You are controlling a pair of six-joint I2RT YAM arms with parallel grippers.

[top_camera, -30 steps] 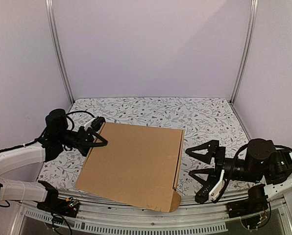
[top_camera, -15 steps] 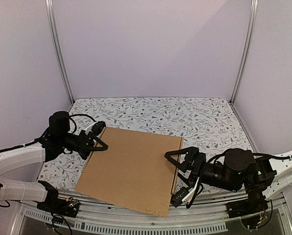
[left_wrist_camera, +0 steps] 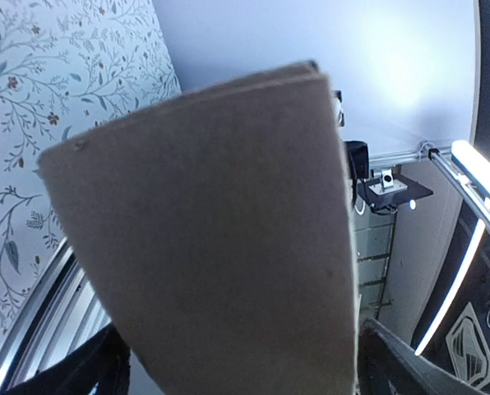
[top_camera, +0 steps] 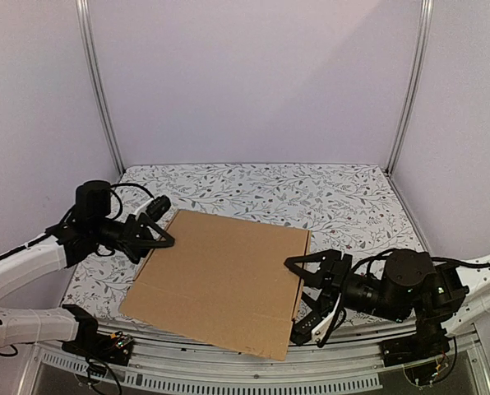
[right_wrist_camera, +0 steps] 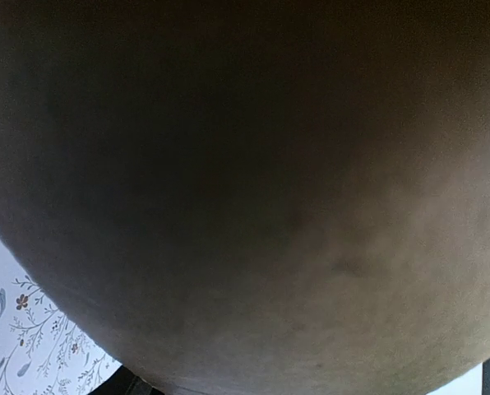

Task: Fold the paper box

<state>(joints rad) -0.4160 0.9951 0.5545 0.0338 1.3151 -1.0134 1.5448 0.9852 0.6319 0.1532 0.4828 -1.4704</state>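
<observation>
The paper box [top_camera: 220,280] is a flat brown cardboard mailer closed and held above the flowered table [top_camera: 352,197], its near edge close to the front rail. My left gripper [top_camera: 159,230] straddles the box's far left corner, jaws open a little wider than the box's thickness. In the left wrist view the cardboard [left_wrist_camera: 212,230] fills the space between the dark fingers [left_wrist_camera: 393,362], with a thin gap on the right. My right gripper [top_camera: 293,300] is closed across the box's right edge. In the right wrist view the cardboard [right_wrist_camera: 245,181] fills almost the whole frame.
Two upright metal posts [top_camera: 97,82] [top_camera: 409,82] stand at the back corners against lilac walls. A metal rail [top_camera: 228,374] runs along the table's near edge under the box's front corner. Bare tabletop lies behind and to the right of the box.
My right gripper moved left onto the box's right edge and its jaws narrowed around it. The near right flap folded in. My left jaws widened and the box settled flatter.
</observation>
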